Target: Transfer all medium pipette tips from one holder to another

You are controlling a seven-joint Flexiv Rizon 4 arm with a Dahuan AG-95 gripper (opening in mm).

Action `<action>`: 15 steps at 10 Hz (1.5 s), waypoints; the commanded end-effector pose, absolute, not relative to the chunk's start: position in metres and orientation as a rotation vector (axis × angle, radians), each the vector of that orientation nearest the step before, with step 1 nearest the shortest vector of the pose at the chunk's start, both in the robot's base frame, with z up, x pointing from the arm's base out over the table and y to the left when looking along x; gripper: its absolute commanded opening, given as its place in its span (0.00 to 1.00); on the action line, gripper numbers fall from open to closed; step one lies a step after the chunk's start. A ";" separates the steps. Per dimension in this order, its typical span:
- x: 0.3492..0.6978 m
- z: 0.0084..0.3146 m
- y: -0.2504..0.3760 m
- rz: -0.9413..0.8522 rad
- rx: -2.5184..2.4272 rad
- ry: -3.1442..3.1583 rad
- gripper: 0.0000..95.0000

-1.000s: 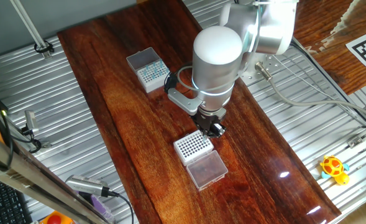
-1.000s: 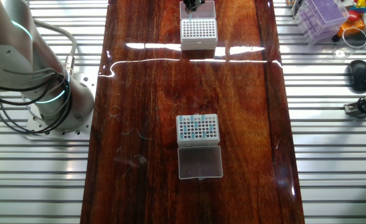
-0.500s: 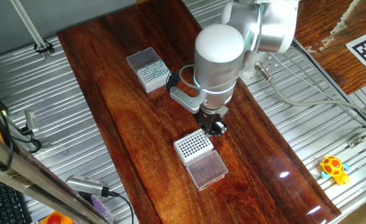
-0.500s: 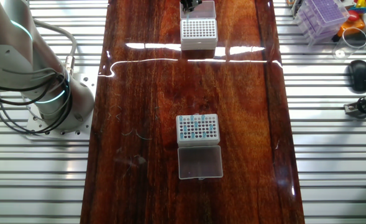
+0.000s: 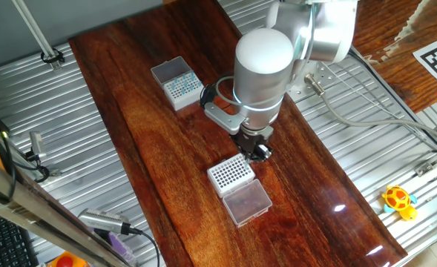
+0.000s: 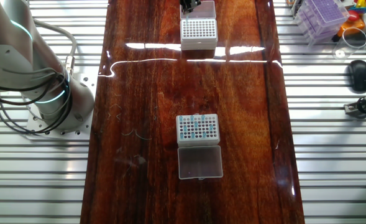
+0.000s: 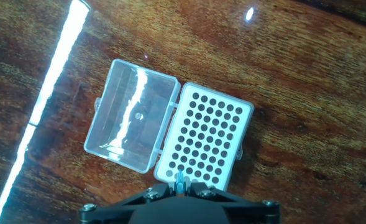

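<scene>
A white rack with bold dark holes point(image 7: 204, 140) lies below my gripper point(image 7: 180, 185), its clear lid point(image 7: 132, 124) open to the left. My gripper is shut on one teal medium pipette tip point(image 7: 180, 180), which points down over the near edge of that rack. In one fixed view the gripper point(image 5: 256, 152) hovers just behind this rack point(image 5: 231, 175). The other white rack point(image 6: 197, 129) still holds several teal tips and sits mid-table with its frosted lid point(image 6: 199, 162) open. It also shows at the upper left point(image 5: 181, 87) of the table in the other fixed view.
The arm's base point(image 6: 46, 93) stands on the ribbed metal left of the wooden table. A purple tip box point(image 6: 322, 15) and a black mouse point(image 6: 358, 73) sit off to the right. A yellow toy point(image 5: 398, 200) lies on the metal.
The arm has shifted slightly sideways over the rack with dark holes, still holding the teal tip. Both racks have stayed put.
</scene>
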State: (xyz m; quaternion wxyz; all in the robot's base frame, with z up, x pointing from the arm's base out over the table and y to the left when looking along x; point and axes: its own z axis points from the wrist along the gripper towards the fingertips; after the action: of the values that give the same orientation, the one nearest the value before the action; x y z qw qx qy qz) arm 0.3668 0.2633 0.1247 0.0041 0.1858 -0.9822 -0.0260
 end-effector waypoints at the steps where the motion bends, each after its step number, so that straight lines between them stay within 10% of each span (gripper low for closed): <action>1: 0.367 0.124 0.263 -0.079 0.584 -3.082 0.00; 8: 0.372 0.111 0.267 -0.055 0.560 -3.081 0.00; 10: 0.372 0.110 0.269 -0.058 0.561 -3.082 0.40; 15: 0.372 0.109 0.269 -0.055 0.561 -3.081 0.40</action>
State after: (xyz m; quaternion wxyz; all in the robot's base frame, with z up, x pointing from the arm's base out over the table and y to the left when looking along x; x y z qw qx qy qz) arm 0.3720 0.2690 0.1092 0.0043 0.1790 -0.9837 -0.0177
